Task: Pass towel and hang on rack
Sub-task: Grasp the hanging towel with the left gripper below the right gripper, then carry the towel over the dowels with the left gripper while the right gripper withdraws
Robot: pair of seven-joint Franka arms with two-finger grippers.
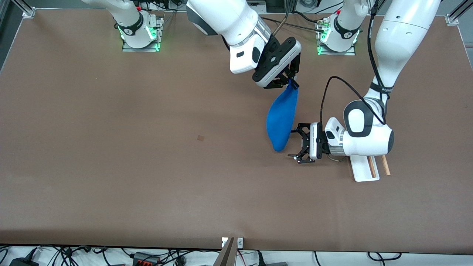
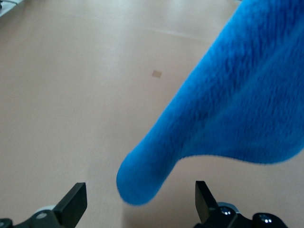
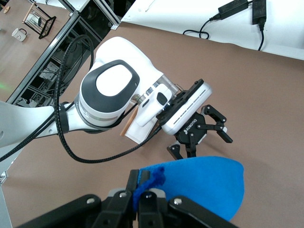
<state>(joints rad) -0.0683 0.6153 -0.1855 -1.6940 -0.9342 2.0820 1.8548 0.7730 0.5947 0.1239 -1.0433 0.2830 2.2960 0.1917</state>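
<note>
Handover time: my right gripper [image 1: 287,82] pinches the towel [image 1: 282,120] by its top corner, so it hangs over the table as a plump bright-blue fuzzy teardrop. My left gripper [image 1: 298,143] waits spread wide just beside its lower end, lying sideways. I judge I should slide those fingers around the cloth's bottom lobe and clamp before the right lets go; the rack [image 1: 364,169] sits partly under my left wrist

Right gripper [image 1: 287,82] clamped on hanging towel [image 1: 282,120]; left gripper [image 1: 296,145] spread wide beside it, above table near rack [image 1: 364,170].
</note>
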